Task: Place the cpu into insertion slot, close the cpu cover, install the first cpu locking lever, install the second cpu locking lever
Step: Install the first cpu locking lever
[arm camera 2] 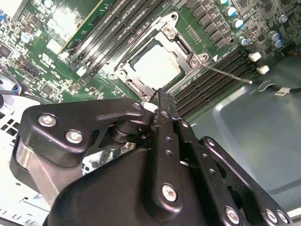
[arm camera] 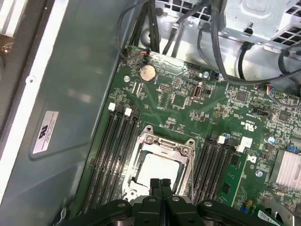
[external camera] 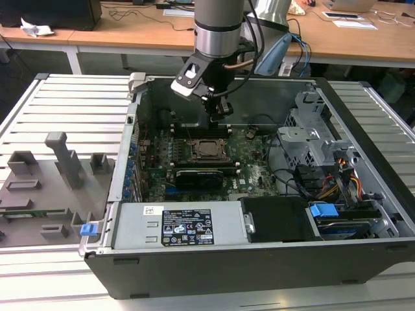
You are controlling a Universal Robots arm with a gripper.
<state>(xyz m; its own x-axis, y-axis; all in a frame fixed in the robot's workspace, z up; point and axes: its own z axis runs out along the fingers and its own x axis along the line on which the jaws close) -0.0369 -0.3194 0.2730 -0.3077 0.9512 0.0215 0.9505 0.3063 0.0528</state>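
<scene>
The cpu [arm camera: 159, 170] lies in the insertion slot [external camera: 209, 149] on the green motherboard, its pale metal face [arm camera 2: 157, 64] showing through the cut-out. The cpu cover [arm camera: 162, 141] lies flat over it as a silver frame [arm camera 2: 181, 40]. A thin metal locking lever [arm camera 2: 228, 74] sticks out sideways from one corner of the socket. My gripper [external camera: 220, 115] hangs just above the socket's far edge in the exterior view. Its black fingers are pressed together with nothing between them, and the gripper [arm camera: 160, 182] [arm camera 2: 160, 96] is seen right beside the socket frame in both wrist views.
The motherboard sits deep in an open computer case [external camera: 363, 116]. Black memory slots [arm camera: 115, 146] flank the socket on both sides. A black expansion card [external camera: 204, 175], cables and a metal drive cage [external camera: 311, 139] crowd the exterior view's right. A grey fixture tray [external camera: 45, 188] lies outside the case.
</scene>
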